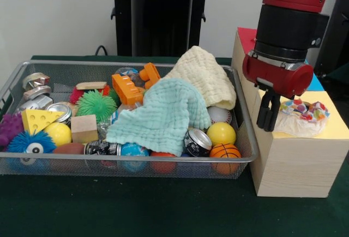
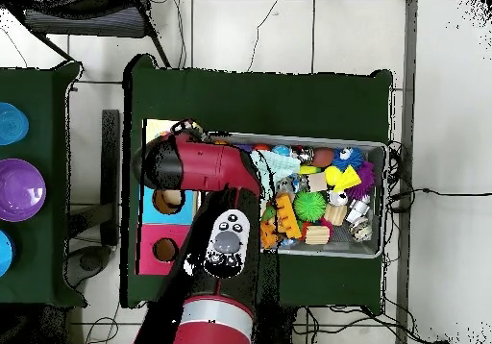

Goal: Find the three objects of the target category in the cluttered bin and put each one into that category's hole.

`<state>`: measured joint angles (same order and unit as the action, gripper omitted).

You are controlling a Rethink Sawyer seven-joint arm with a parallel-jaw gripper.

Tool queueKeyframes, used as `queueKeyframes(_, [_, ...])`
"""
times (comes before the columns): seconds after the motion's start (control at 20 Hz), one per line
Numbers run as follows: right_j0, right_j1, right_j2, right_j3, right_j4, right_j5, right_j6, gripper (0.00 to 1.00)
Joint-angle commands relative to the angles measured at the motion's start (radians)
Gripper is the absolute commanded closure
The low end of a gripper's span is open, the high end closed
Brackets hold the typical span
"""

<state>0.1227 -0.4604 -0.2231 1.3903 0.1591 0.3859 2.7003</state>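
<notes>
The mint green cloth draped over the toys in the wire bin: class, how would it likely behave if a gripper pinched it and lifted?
The mint green cloth sags over the toys beneath it, so it is probably floppy and would hang down when lifted. It looks thin and quilted, likely light. It covers cans and balls in the wire bin, so pulling it may shift or roll them.

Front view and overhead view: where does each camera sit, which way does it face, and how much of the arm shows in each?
Front view: low across the table, facing the wire bin and wooden box; shows the arm's lower part and the gripper, hanging over the box beside a patterned cloth.
Overhead view: above the table, looking straight down; the red arm reaches up from the bottom edge across the box.
Shared: bin, box, arm, green spiky ball.
</notes>
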Motion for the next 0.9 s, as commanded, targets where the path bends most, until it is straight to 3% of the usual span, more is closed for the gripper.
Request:
queueKeyframes(0.05, [-0.033,0.017,0.119,0.024,0.02,-0.011,0.053,1.0])
queueKeyframes(0.9, [-0.014,-0.028,0.118,0.013,0.023,0.041,0.06,1.0])
